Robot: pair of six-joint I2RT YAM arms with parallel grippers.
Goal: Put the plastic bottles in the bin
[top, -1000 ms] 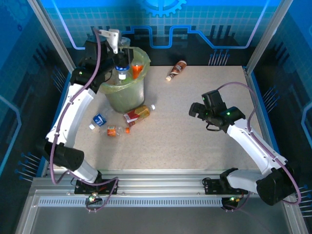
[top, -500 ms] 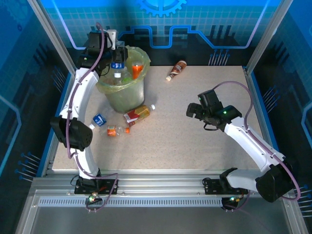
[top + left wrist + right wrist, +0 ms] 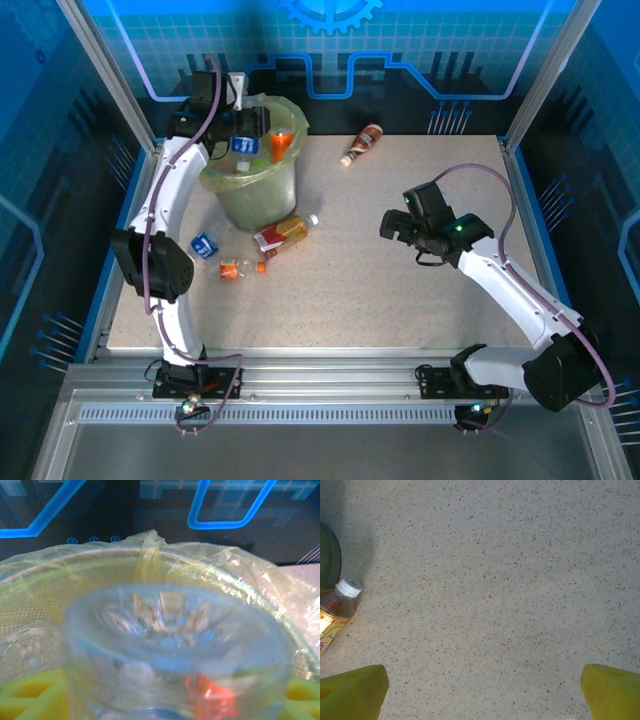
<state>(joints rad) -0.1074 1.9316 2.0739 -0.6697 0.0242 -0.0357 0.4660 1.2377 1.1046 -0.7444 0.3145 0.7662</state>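
The bin [image 3: 250, 185], lined with a yellow-green bag, stands at the table's back left. My left gripper [image 3: 243, 128] hangs over its mouth, open, with a clear blue-labelled bottle [image 3: 243, 146] between the spread fingers. In the left wrist view that bottle's base [image 3: 172, 630] sits between my yellow fingers [image 3: 27, 695], and the bin rim [image 3: 150, 555] lies beyond. An orange bottle [image 3: 281, 147] lies inside the bin. My right gripper [image 3: 392, 226] hovers open over bare table at mid right [image 3: 485, 690].
Loose bottles lie on the table: a red-and-yellow one [image 3: 283, 234] [image 3: 335, 610] below the bin, a blue one [image 3: 204, 245], an orange one [image 3: 235, 268] and a brown one [image 3: 361, 144] at the back. Blue frame walls enclose the table.
My left gripper has sunk lower over the bin's mouth, and its jaws have spread around the blue-labelled bottle. My right gripper has drifted slightly left.
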